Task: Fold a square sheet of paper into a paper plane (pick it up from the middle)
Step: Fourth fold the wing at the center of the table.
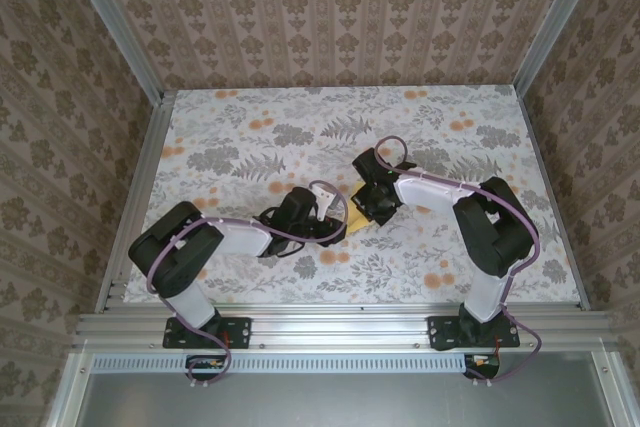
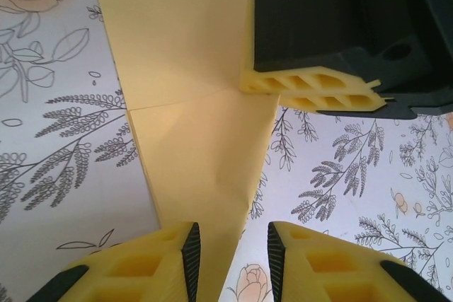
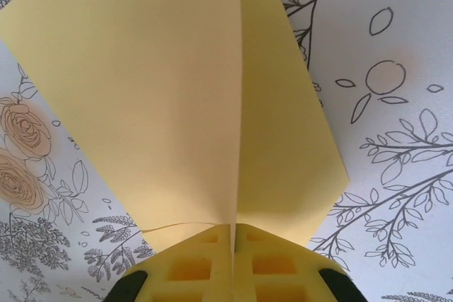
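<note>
Square sheet of paper (image 3: 163,90), mid-fold, is clamped in the right gripper (image 3: 233,230). Left gripper (image 2: 233,245) straddles its edge, half-open (nothing gripped); it likely needs to close next.

One yellow paper sheet (image 3: 177,90), one table (image 1: 250,117), and two hands: left hand (image 2: 233,249), right hand (image 3: 233,237).

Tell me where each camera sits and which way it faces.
Top external: above and behind the left arm and right arm, both in view, looking down on the table.
Left wrist: on that wrist, facing the yellow paper past the left end effector; right end effector opposite.
Right wrist: on that wrist, looking along its shut fingers.
Shared: the yellow paper, in all three.
</note>
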Robot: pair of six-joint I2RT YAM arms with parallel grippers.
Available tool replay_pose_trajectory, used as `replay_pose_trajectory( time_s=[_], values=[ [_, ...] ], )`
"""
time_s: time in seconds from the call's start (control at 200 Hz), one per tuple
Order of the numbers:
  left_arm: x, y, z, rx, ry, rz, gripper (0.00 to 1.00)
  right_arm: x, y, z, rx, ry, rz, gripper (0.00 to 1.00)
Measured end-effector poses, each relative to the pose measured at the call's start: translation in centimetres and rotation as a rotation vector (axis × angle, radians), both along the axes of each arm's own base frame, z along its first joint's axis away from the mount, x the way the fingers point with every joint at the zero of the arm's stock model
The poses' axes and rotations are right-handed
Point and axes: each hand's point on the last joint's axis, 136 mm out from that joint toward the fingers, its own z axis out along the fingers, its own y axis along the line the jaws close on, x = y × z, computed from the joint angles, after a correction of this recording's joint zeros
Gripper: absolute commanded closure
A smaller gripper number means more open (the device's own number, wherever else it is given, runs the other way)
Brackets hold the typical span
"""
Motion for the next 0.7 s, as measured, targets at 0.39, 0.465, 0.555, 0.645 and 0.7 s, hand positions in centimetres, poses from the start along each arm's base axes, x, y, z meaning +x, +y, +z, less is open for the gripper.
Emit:
replay_pose_trajectory(
  time_s=[0.39, 0.465, 0.555, 0.645, 0.7],
  values=[
    [0.6, -0.5, -1.0, 0.025, -0.002, 0.0, 0.64, 0.3, 0.6, 0.2, 0.056, 0.011, -0.03, 1.0],
    [0.8, -0.4, -1.0, 0.032, -0.008, 0.01, 0.65, 0.2, 0.7, 0.2, 0.063, 0.015, -0.032, 1.0],
    [0.9, -0.3, -1.2, 0.039, -0.009, 0.016, 0.68, 0.3, 0.9, 0.2, 0.073, 0.015, -0.033, 1.0],
    [0.8, -0.3, -1.4, 0.043, -0.007, 0.015, 0.71, 0.4, 1.1, 0.3, 0.087, 0.011, -0.031, 0.96],
    [0.7, -0.3, -1.5, 0.044, -0.008, 0.012, 0.74, 0.5, 1.2, 0.4, 0.092, 0.01, -0.031, 0.9]
  ],
)
